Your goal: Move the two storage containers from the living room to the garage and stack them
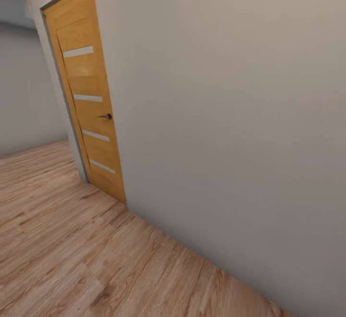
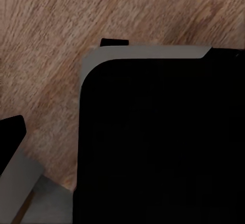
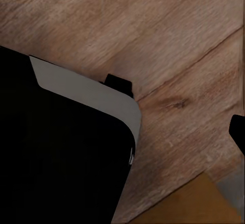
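The head view showed an orange-brown wooden door with four frosted strips and a dark lever handle, set in a plain pale wall that ran close along the right. Light wood plank floor lay open to the left and ahead, giving room to turn there but little beside the wall. The storage containers were not to be seen from here, so the robot looked to be on its way.

The left wrist view showed the same plank floor beneath a black, grey-edged body part, perhaps the robot's base; the left end effector's opening could not be told.

The right wrist view showed plank floor and a like black panel; the right end effector's state could not be told either.

By judgement, such low-walled open bins should be light and stiff, best held by a rim
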Motion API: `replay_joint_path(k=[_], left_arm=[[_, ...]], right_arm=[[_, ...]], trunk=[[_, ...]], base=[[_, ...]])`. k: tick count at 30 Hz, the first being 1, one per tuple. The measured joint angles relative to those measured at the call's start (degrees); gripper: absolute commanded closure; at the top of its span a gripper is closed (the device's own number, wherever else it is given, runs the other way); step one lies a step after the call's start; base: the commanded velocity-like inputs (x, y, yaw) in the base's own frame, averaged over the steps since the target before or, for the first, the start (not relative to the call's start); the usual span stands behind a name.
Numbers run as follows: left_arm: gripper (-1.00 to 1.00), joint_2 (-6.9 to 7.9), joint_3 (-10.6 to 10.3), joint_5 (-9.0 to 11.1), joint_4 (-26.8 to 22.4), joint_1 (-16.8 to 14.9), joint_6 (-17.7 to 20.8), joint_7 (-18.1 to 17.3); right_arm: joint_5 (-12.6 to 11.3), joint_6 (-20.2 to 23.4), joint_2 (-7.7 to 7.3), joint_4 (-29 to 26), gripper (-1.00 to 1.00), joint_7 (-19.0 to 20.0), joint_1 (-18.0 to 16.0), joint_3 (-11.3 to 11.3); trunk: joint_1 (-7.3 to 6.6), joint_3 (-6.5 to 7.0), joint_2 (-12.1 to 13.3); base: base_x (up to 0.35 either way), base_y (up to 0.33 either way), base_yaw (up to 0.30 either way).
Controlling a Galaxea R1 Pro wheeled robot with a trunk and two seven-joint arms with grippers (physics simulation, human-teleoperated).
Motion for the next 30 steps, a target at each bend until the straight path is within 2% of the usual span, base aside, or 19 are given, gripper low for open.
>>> replay_joint_path(k=[13,30], left_arm=[[-1.00,0.00,0.0,0.0,0.0,0.0,0.0,0.0],[-1.00,0.00,0.0,0.0,0.0,0.0,0.0,0.0]], right_arm=[[0.0,0.1,0.14,0.0,-1.00,0.1,0.0,0.0],[0.0,0.1,0.16,0.0,-1.00,0.1,0.0,0.0]], trunk=[[0.01,0.00,0.0],[0.01,0.00,0.0]], base=[[0.285,0.000,0.269],[0.217,0.000,0.269]])
